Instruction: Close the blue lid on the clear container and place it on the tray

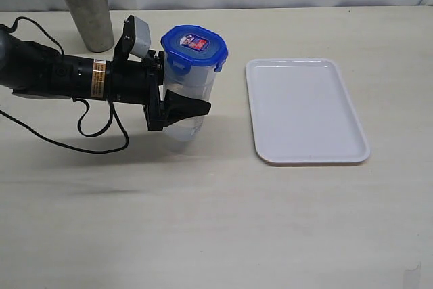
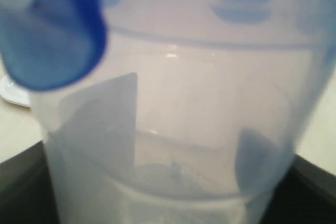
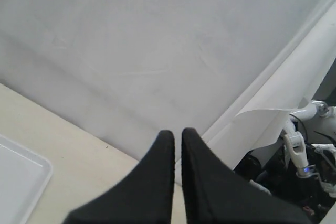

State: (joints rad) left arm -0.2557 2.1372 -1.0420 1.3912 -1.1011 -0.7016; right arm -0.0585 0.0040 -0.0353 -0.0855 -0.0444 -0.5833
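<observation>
The clear container [image 1: 188, 99] is held above the table, left of the white tray [image 1: 304, 109], with the blue lid [image 1: 195, 45] on its top and the red-blue sticker facing up. My left gripper [image 1: 193, 103] is shut on the container's body, one black finger [image 1: 186, 107] across its front. In the left wrist view the clear container [image 2: 178, 129] fills the frame, its blue lid [image 2: 52, 30] blurred; dark fingers [image 2: 252, 161] show through the plastic. My right gripper [image 3: 177, 135] is shut on nothing, off the exterior view, high above the table.
A grey steel cup [image 1: 86, 11] stands at the back left, behind the left arm. A black cable [image 1: 95, 137] loops on the table under that arm. White backdrop sheets [image 3: 157, 51] hang behind the table.
</observation>
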